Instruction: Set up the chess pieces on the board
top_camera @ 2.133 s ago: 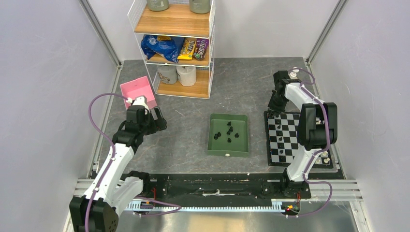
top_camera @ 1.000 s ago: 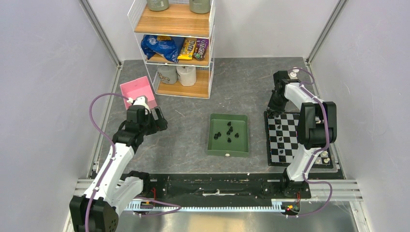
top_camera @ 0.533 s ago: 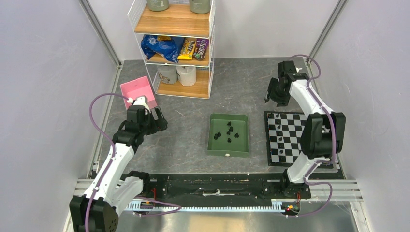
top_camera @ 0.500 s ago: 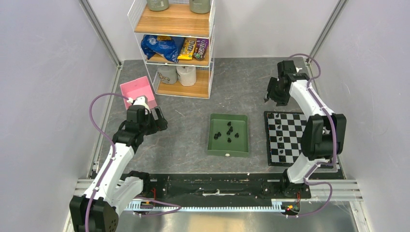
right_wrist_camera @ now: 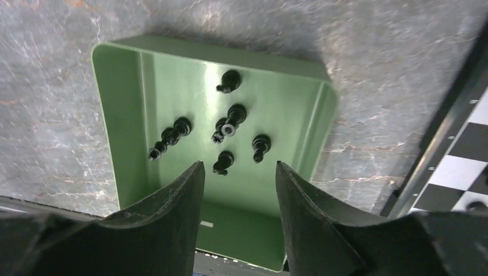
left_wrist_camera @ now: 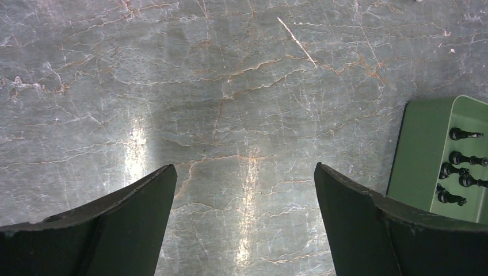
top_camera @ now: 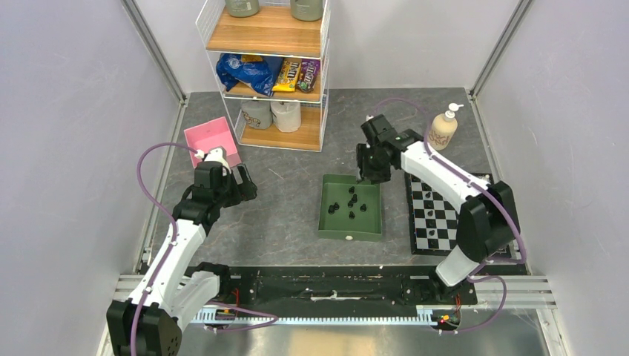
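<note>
Over the green tray (right_wrist_camera: 124,103), the right fingers (right_wrist_camera: 172,218) hover part-open and empty, likely about to drop and pinch one of the chess pieces (right_wrist_camera: 229,127) for the board (top_camera: 429,222).

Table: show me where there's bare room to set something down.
Bare: the stone between the pink box and the green tray, and between the shelf and soap bottle. Crowded: the tray, its pieces under the right hand.
</note>
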### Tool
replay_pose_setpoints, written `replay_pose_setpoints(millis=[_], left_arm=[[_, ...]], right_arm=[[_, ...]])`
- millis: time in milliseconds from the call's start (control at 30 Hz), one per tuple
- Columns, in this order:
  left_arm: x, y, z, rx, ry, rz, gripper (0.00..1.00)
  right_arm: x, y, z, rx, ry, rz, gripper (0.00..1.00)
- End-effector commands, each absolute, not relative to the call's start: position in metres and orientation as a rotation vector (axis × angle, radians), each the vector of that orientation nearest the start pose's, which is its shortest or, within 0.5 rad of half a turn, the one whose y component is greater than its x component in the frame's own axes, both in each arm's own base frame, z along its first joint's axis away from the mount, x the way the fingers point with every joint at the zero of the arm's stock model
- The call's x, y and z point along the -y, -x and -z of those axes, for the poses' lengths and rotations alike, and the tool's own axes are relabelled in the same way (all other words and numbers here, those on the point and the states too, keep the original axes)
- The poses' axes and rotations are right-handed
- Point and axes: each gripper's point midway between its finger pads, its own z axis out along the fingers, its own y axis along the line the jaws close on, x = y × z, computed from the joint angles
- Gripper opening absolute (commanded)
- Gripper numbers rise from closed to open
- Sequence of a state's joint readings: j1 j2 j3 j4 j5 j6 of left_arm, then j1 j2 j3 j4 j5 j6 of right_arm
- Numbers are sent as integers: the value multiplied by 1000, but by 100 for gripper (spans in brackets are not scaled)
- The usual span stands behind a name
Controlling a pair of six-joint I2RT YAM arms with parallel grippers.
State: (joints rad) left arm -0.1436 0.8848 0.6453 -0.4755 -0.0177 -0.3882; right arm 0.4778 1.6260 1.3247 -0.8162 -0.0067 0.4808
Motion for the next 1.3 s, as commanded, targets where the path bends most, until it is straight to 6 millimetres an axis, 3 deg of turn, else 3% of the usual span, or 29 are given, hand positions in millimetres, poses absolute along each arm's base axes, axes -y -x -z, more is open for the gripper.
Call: replay_pose_setpoints(millis=[0,200,367,900,1267], left_arm=[[56,-276,-149,-2205,302,306,97],[57,-276,-148,-2207,303,306,96],[57,-276,-148,-2209,303,305,96],[57,-277,-146,-2217,304,303,97],[57,-277,-147,-2216,304,304,97]], right_arm=[[-200,-305,-109,-2735,7,-249,55],[-207,-292,-90,-2785,63,-167,52],[-215,-292,-81,-2803,93,-155,51],[-233,-332,-63,-2766,40,-94,59],[-231,-344,-45,-2737,14,-40,50]])
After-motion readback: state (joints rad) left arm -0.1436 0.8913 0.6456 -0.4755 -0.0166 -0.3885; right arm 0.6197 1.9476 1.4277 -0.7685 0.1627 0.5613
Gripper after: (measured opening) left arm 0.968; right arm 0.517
